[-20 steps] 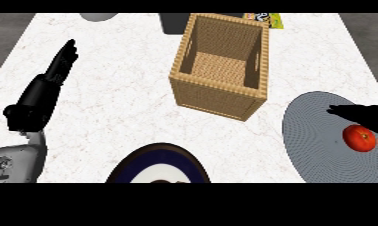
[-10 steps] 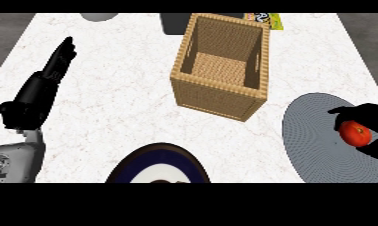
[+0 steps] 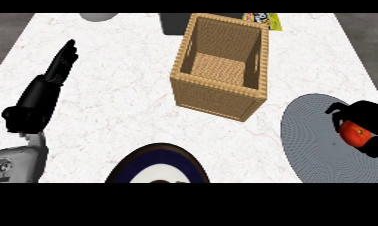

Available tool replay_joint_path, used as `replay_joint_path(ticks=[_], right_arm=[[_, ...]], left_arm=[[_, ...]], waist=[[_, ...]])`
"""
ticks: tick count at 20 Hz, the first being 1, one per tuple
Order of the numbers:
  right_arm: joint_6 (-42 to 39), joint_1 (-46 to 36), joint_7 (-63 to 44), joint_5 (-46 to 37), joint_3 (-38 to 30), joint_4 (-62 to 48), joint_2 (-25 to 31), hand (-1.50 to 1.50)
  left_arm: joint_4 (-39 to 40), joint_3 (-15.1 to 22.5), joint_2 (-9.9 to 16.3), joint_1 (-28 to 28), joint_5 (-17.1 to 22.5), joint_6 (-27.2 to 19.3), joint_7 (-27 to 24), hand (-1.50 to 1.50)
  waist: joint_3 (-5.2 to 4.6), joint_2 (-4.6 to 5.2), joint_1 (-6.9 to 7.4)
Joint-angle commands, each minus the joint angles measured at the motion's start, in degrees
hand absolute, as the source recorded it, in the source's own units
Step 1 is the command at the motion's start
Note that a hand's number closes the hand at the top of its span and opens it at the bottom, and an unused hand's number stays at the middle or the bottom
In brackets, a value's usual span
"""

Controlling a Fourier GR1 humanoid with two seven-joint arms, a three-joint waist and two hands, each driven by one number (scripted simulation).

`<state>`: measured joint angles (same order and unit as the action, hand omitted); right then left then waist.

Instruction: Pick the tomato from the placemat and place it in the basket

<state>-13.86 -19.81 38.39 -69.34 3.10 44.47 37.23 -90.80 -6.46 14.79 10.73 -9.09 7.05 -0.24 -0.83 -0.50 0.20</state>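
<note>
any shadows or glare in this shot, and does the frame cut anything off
Head view: light is flat and even, with no glare on the counter; the basket only darkens on its inner walls. Head view: the right hand, curled round the tomato, runs off the right edge, and the placemat and dark plate are cropped too. The open left hand rests at the left.
</note>
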Motion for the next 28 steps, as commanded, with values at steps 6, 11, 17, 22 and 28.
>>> replay_joint_path(ticks=[6, 11, 17, 22, 28], right_arm=[[8.3, -3.1, -16.4, 3.3, -10.5, -3.1, -4.4, 1.50], [13.3, -6.1, -28.4, 6.1, -17.2, 0.4, -5.4, 1.50], [16.4, -9.8, -23.6, 20.2, -26.9, 10.0, -9.6, 1.50], [4.8, -15.5, -23.4, 32.6, -30.1, 19.6, -12.5, 1.50], [-5.0, -19.3, -38.3, 36.9, -26.3, 38.5, -15.2, 1.50]], left_arm=[[2.3, -1.7, 1.1, 0.9, 0.3, 0.7, -1.4, 0.00], [1.9, -0.9, -0.2, 1.7, -0.7, -0.8, 0.2, 0.00], [1.1, -1.1, -0.3, 0.8, -0.2, -0.5, 0.3, 0.00], [1.7, -1.3, -0.2, -1.2, -0.9, -0.8, -0.6, 0.00], [0.4, -0.5, -0.9, -1.1, -0.7, -0.4, -0.2, 0.00]], waist=[[0.82, 0.57, -0.16], [0.79, 0.33, -0.68], [0.82, -0.28, -1.78], [0.68, -0.65, -2.01], [0.71, -0.34, -1.46]])
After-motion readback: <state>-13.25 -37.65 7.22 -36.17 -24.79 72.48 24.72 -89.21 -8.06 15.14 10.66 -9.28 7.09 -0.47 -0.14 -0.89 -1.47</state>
